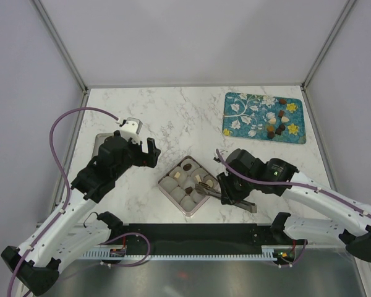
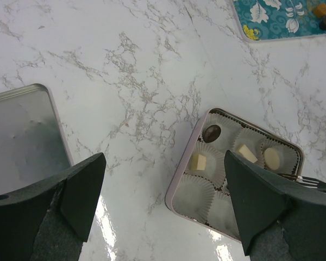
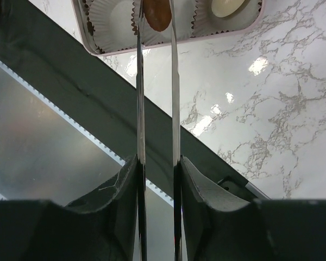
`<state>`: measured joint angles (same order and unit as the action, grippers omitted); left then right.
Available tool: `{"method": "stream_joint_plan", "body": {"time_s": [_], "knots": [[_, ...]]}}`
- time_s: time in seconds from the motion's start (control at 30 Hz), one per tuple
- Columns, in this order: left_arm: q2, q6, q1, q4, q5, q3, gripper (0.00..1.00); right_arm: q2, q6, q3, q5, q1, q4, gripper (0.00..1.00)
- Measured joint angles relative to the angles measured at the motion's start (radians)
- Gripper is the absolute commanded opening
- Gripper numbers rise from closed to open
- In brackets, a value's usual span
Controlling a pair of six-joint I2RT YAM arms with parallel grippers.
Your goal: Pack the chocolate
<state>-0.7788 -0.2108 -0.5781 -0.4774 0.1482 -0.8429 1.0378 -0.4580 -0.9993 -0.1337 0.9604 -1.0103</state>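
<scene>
A pale pink box [image 1: 162,183] of white paper cups sits mid-table and holds two dark chocolates [image 2: 212,132] and three cream ones [image 2: 199,162]. My right gripper [image 1: 232,192] is shut on metal tongs [image 1: 210,190]. In the right wrist view my right gripper [image 3: 157,163] presses the tongs' blades [image 3: 139,81], whose tips pinch a brown chocolate [image 3: 157,15] over a cup at the box's near edge [image 3: 206,37]. Several more chocolates [image 1: 275,124] lie on the teal mat [image 1: 264,117]. My left gripper [image 1: 142,151] is open and empty, above the table left of the box [image 2: 185,168].
A grey metal lid [image 2: 22,141] lies at the left, partly under my left arm [image 1: 102,143]. The teal mat's corner shows in the left wrist view [image 2: 282,19]. A black rail [image 3: 70,92] runs along the table's near edge, just below the box.
</scene>
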Motion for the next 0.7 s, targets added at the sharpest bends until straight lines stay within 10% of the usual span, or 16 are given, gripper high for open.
{"method": "stream_joint_plan", "body": {"time_s": [0.7], "knots": [[0.0,0.0,0.0,0.0,0.0,0.0,0.98,0.059,-0.006,-0.126,0.066,0.006,-0.014,0.45]]}}
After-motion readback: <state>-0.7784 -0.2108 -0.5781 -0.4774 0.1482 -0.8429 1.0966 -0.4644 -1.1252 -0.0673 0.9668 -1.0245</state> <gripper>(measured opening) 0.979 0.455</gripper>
